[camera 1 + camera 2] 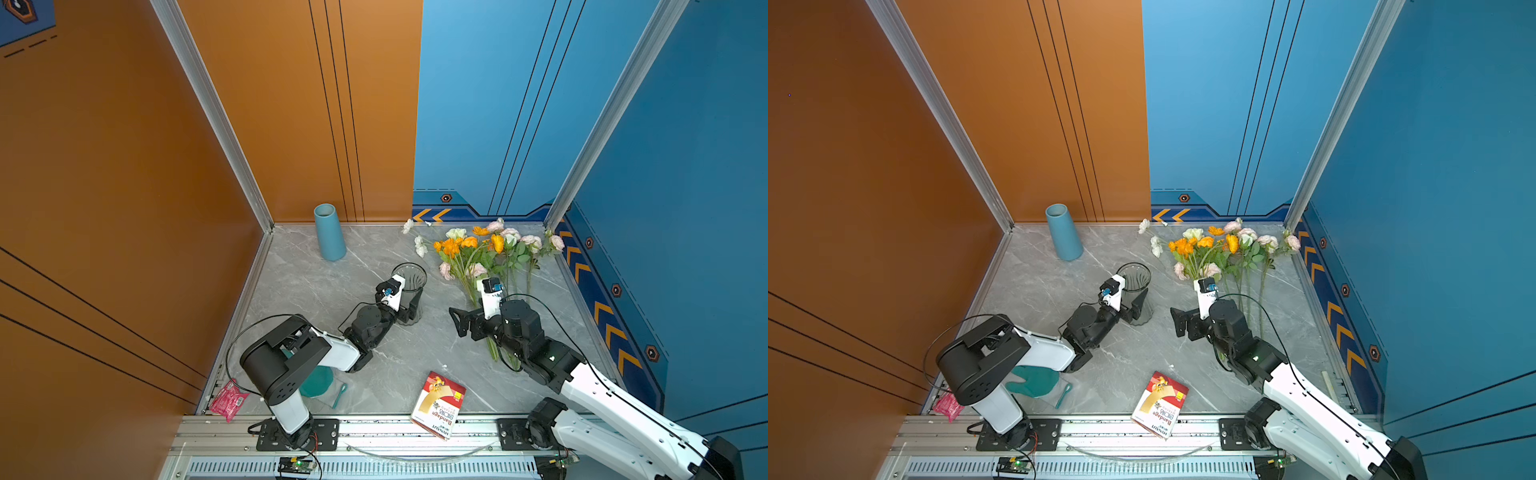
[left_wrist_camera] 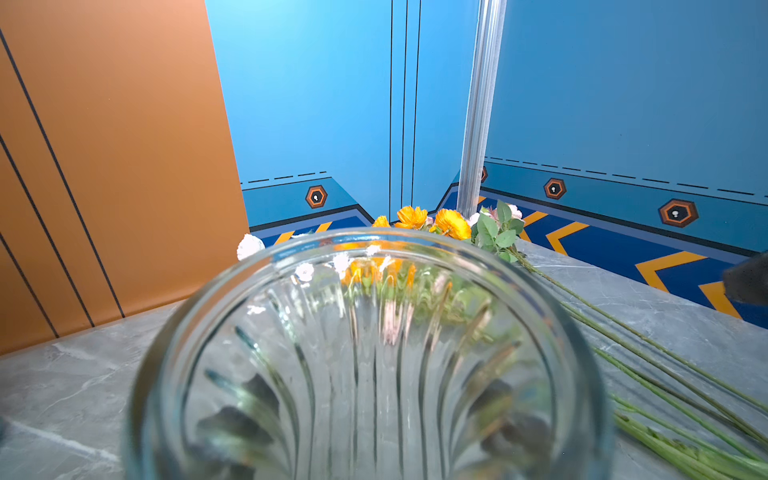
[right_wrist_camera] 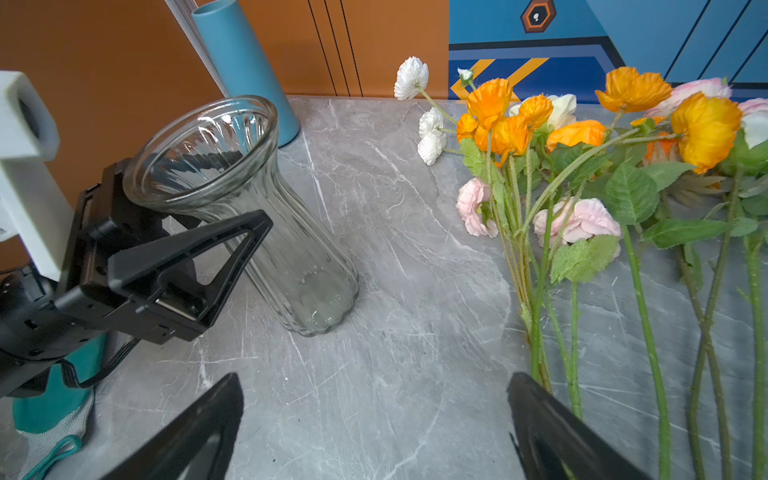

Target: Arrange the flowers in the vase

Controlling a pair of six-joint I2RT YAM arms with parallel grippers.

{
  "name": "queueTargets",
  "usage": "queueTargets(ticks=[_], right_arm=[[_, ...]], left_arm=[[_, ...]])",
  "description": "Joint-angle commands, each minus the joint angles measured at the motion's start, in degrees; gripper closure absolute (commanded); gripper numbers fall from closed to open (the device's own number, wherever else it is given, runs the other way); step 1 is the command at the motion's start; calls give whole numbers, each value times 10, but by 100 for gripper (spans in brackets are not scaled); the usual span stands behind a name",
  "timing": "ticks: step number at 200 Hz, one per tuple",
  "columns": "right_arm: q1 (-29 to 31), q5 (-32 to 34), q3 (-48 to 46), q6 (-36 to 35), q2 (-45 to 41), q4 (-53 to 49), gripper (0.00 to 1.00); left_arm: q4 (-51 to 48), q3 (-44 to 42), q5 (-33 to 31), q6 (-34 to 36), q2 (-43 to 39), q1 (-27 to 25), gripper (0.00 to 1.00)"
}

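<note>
While my left gripper (image 1: 409, 308) straddles the neck of the glass vase (image 3: 291, 249), with one black finger (image 3: 166, 255) lying across its near side, I cannot tell whether the jaws press the glass or stand just clear of it. The vase stands on its base near the middle of the grey table (image 1: 316, 291). My right gripper (image 3: 374, 380) hangs spread wide and empty between the vase and the flowers (image 1: 478, 249). The flowers lie flat at the back right, blooms toward the far wall and stems running under my right arm. A blue vase (image 1: 330, 232) stands at the back left, well apart.
</note>
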Motion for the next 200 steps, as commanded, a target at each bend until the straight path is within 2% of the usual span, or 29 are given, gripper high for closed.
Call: queueTargets(ticks=[1, 68, 97, 120, 128, 136, 148, 156, 165, 177, 200], right_arm=[[-3, -9, -3, -2, -1, 9, 0], [-20, -2, 0, 17, -11, -23, 0], [-75, -8, 6, 51, -2, -56, 0], [-134, -20, 19, 68, 17, -86, 0], [-153, -27, 26, 68, 25, -97, 0], [-171, -28, 36, 67, 34, -112, 0], [-198, -22, 51, 67, 45, -139, 0], [-219, -24, 58, 68, 54, -149, 1], [-247, -25, 65, 71, 63, -159, 3], [-286, -33, 72, 75, 79, -166, 7], [-352, -34, 98, 72, 134, -178, 16]], left_arm=[[30, -14, -6, -2, -18, -6, 2], [30, -91, 21, -14, -67, -14, 2], [30, -158, 20, -26, -133, -37, 2], [-27, -199, -32, -23, -228, -82, 2], [-89, -199, -56, -23, -285, -99, 2], [-195, -181, -70, -28, -358, -111, 2], [-470, -93, -79, -49, -466, -114, 2], [-630, -17, -79, -46, -500, -109, 2], [-724, 49, -75, -25, -513, -104, 2], [-827, 139, -39, -8, -510, -89, 2], [-1014, 335, 136, 3, -414, -18, 2]])
